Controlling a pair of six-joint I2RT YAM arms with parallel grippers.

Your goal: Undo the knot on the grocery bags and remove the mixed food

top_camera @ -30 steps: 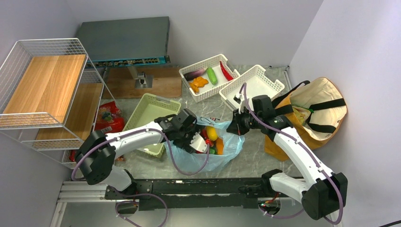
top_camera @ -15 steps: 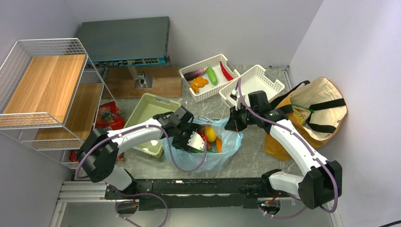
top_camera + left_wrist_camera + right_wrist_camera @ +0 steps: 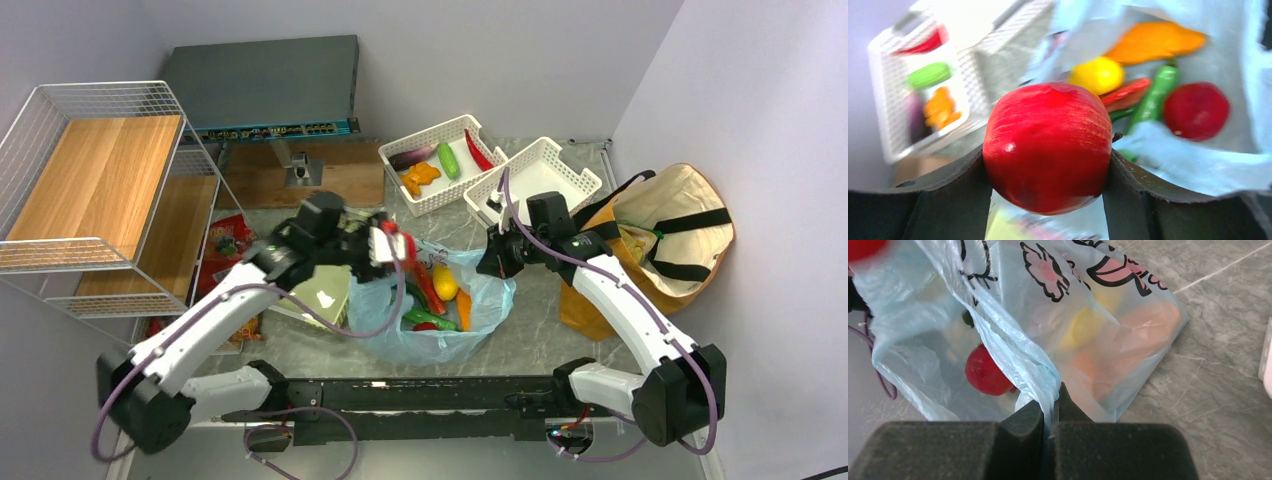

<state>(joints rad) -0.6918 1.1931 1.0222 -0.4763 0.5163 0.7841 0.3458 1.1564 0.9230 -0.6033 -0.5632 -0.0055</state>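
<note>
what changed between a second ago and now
The left gripper was down inside the blue bag. It has now lifted out and drawn back to the left, shut on a red apple. The right gripper has stayed pinched on the bag's rim, holding it open. The brown tote and the white baskets have not moved.

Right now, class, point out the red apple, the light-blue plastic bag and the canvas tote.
red apple [image 3: 1048, 147]: left wrist view, middle of its skin.
light-blue plastic bag [image 3: 440, 347]: top view, its near wall.
canvas tote [image 3: 665, 195]: top view, cream lining.
</note>
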